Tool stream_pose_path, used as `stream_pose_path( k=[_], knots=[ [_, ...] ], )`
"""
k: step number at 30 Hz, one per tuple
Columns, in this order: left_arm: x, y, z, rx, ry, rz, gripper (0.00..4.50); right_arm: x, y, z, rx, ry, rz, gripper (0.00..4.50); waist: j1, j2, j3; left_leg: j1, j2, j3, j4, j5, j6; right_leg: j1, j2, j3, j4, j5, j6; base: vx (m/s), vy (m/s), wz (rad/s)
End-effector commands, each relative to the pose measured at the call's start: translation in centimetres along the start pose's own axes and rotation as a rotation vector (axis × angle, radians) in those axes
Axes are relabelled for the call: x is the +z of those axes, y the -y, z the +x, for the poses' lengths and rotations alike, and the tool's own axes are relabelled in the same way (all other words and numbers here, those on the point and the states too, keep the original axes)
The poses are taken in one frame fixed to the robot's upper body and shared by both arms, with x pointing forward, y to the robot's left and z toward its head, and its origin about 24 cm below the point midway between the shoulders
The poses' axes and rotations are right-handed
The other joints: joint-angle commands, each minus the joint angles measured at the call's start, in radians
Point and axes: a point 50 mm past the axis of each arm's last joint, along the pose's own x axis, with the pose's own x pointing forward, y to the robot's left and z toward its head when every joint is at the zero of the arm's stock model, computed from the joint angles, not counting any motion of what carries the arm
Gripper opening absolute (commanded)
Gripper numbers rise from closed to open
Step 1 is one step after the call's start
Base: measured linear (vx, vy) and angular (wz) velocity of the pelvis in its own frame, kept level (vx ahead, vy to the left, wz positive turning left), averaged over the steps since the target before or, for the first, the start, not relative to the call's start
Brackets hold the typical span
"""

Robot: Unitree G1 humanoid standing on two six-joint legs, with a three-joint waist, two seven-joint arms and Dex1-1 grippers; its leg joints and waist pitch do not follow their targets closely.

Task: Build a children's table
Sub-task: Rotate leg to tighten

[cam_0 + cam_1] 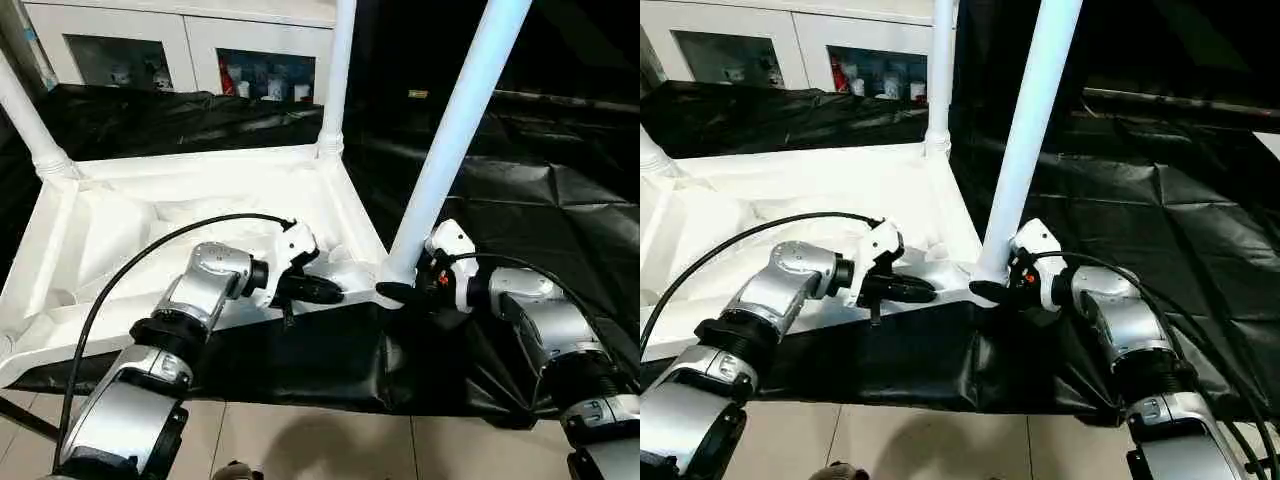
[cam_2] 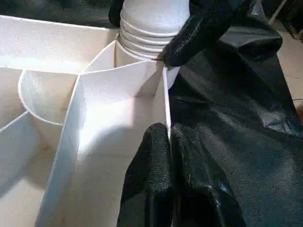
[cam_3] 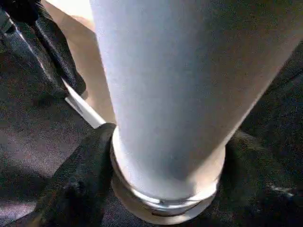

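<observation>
The white tabletop (image 1: 200,215) lies upside down on a black sheet (image 1: 520,190), its ribbed underside facing up. Three legs stand upright in its corner sockets: one at the near corner (image 1: 450,130), one at the far corner (image 1: 337,75), and a third at the left (image 1: 25,120). The right gripper (image 3: 165,189) has its two black fingers set around the base of the near leg, one on each side, touching it just above the socket. The left gripper (image 2: 170,156) has its fingers pressed together, pinching the thin raised rim (image 2: 166,104) of the tabletop just beside that corner. A white cabinet (image 1: 180,40) with glass doors stands behind.
</observation>
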Motion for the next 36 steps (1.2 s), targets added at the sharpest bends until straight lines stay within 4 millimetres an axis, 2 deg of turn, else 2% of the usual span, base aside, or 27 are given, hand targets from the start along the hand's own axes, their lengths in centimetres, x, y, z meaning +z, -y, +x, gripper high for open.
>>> stream_pose_path(
  k=[1,3,6,7,8,9,10,11,13,15,17,18,20,22,24,26,29,30,31,33,35,36],
  knots=[
    [1.4,1.0,1.1,-0.11,0.092,0.037,0.0,0.2,0.0,0.1,-0.007,0.018,0.004,2.84,0.001,-0.016,-0.067,0.022,0.049,-0.021,-0.061,-0.145,0.079,0.049,-0.063,0.044,-0.062,-0.131,-0.258,0.0,0.0,0.0],
    [1.2,0.8,1.4,-0.067,0.074,0.028,0.0,0.1,-0.1,0.5,-0.069,0.079,0.061,2.8,0.0,-0.014,-0.066,0.022,0.049,-0.022,-0.063,-0.15,0.076,0.048,-0.064,0.044,-0.063,-0.142,-0.255,0.0,0.0,0.0],
    [0.7,0.0,1.9,0.08,0.019,0.022,0.0,-0.4,0.4,1.4,-0.239,0.115,0.153,2.77,-0.009,-0.013,-0.066,0.025,0.048,-0.024,-0.066,-0.17,0.055,0.042,-0.065,0.045,-0.068,-0.172,-0.25,0.0,0.0,0.0],
    [0.7,0.0,1.9,0.08,0.019,0.022,0.0,-0.4,0.4,1.4,-0.239,0.115,0.153,2.77,-0.011,-0.013,-0.066,0.026,0.049,-0.025,-0.067,-0.181,0.047,0.042,-0.066,0.045,-0.071,-0.189,-0.246,0.0,0.0,0.0],
    [0.8,-0.8,2.7,0.216,0.022,-0.015,0.0,-1.6,1.1,2.4,-0.497,0.087,0.246,2.77,-0.012,-0.011,-0.066,0.025,0.048,-0.027,-0.068,-0.183,0.036,0.047,-0.066,0.044,-0.071,-0.202,-0.238,0.0,0.0,0.0],
    [0.9,-0.9,2.9,0.242,0.025,-0.025,0.0,-1.9,1.2,2.5,-0.555,0.076,0.261,2.77,-0.02,-0.008,-0.061,0.032,0.049,-0.024,-0.073,-0.211,0.009,0.034,-0.063,0.047,-0.078,-0.233,-0.233,0.0,0.0,0.0],
    [1.1,-1.2,3.6,0.337,0.022,-0.06,0.0,-2.5,1.1,3.3,-0.667,0.052,0.322,2.77,-0.025,-0.011,-0.064,0.029,0.047,-0.03,-0.076,-0.229,-0.014,0.042,-0.065,0.044,-0.077,-0.269,-0.222,0.0,0.0,0.0],
    [1.3,-1.3,4.2,0.384,0.02,-0.079,0.0,-2.5,0.7,4.0,-0.694,0.049,0.355,2.77,-0.03,-0.009,-0.063,0.035,0.048,-0.029,-0.076,-0.249,-0.029,0.034,-0.064,0.046,-0.08,-0.272,-0.219,0.0,0.0,0.0],
    [1.9,-1.3,5.2,0.446,0.033,-0.109,0.0,-1.9,-0.2,5.5,-0.689,0.068,0.394,2.77,-0.033,-0.009,-0.064,0.033,0.044,-0.028,-0.074,-0.255,-0.023,0.039,-0.064,0.046,-0.083,-0.268,-0.216,0.0,0.0,0.0],
    [2.2,-1.2,5.7,0.464,0.042,-0.113,0.0,-1.5,-0.6,6.1,-0.677,0.083,0.399,2.77,-0.029,-0.01,-0.063,0.037,0.044,-0.024,-0.072,-0.256,0.003,0.035,-0.062,0.049,-0.087,-0.237,-0.213,0.0,0.0,0.0],
    [2.6,-1.0,6.2,0.47,0.049,-0.105,0.0,-1.0,-1.0,6.9,-0.663,0.092,0.375,2.77,-0.029,-0.01,-0.065,0.027,0.041,-0.026,-0.071,-0.232,0.016,0.043,-0.063,0.048,-0.083,-0.218,-0.21,0.0,0.0,0.0],
    [2.8,-0.9,6.6,0.459,0.044,-0.088,0.0,-0.5,-1.3,7.3,-0.647,0.115,0.371,2.77,-0.028,-0.01,-0.066,0.028,0.041,-0.025,-0.071,-0.223,0.021,0.042,-0.063,0.047,-0.083,-0.215,-0.206,0.0,0.0,0.0],
    [2.7,-0.9,6.6,0.451,0.039,-0.08,0.0,-0.3,-1.3,7.4,-0.64,0.128,0.37,3.33,-0.028,-0.009,-0.064,0.027,0.042,-0.026,-0.072,-0.229,0.022,0.043,-0.063,0.046,-0.085,-0.23,-0.199,0.0,0.0,0.0],
    [2.5,-0.9,6.4,0.435,0.026,-0.065,0.0,0.2,-1.3,7.5,-0.632,0.164,0.356,3.49,-0.031,-0.008,-0.064,0.025,0.043,-0.028,-0.074,-0.24,0.021,0.043,-0.063,0.046,-0.086,-0.242,-0.194,0.0,0.0,0.0],
    [1.9,-1.1,5.5,0.401,-0.003,-0.049,0.0,1.2,-0.3,6.2,-0.606,0.203,0.277,3.7,-0.037,-0.011,-0.064,0.018,0.043,-0.033,-0.077,-0.244,0.023,0.05,-0.064,0.044,-0.084,-0.249,-0.187,0.0,0.0,0.0],
    [1.8,-1.2,5.3,0.397,-0.01,-0.047,0.0,1.4,-0.1,6.0,-0.599,0.206,0.263,3.89,-0.038,-0.011,-0.064,0.02,0.043,-0.031,-0.075,-0.245,0.026,0.048,-0.064,0.044,-0.086,-0.247,-0.189,0.0,0.0,0.0],
    [1.4,-1.4,4.4,0.365,-0.027,-0.038,0.0,1.7,0.8,4.5,-0.526,0.161,0.179,4.14,-0.04,-0.015,-0.064,0.02,0.043,-0.028,-0.071,-0.229,0.038,0.047,-0.064,0.045,-0.083,-0.229,-0.203,0.0,0.0,0.0],
    [1.2,-1.5,3.9,0.339,-0.034,-0.032,0.0,1.8,1.0,3.7,-0.469,0.136,0.13,4.14,-0.037,-0.016,-0.064,0.019,0.041,-0.029,-0.07,-0.215,0.045,0.052,-0.061,0.044,-0.082,-0.219,-0.205,0.0,0.0,0.0],
    [1.2,-1.5,3.9,0.339,-0.034,-0.032,0.0,1.8,1.0,3.7,-0.469,0.136,0.13,4.14,-0.036,-0.015,-0.065,0.019,0.043,-0.028,-0.068,-0.2,0.054,0.052,-0.063,0.045,-0.079,-0.194,-0.208,0.0,0.0,0.0],
    [0.8,-1.4,3.0,0.254,-0.05,-0.013,0.0,1.8,1.1,2.0,-0.344,0.099,0.041,4.14,-0.035,-0.015,-0.065,0.018,0.042,-0.028,-0.067,-0.192,0.066,0.052,-0.062,0.045,-0.079,-0.176,-0.213,0.0,0.0,0.0],
    [0.7,-1.3,2.6,0.202,-0.053,0.008,0.0,1.8,1.0,1.2,-0.273,0.077,0.001,4.14,-0.031,-0.01,-0.065,0.021,0.045,-0.027,-0.066,-0.182,0.074,0.052,-0.062,0.046,-0.075,-0.153,-0.226,0.0,0.0,0.0],
    [0.8,-1.2,2.5,0.18,-0.049,0.017,0.0,1.7,1.0,1.0,-0.251,0.072,-0.006,4.14,-0.028,-0.012,-0.065,0.023,0.046,-0.026,-0.065,-0.18,0.078,0.051,-0.062,0.046,-0.074,-0.14,-0.234,0.0,0.0,0.0]
  ],
)
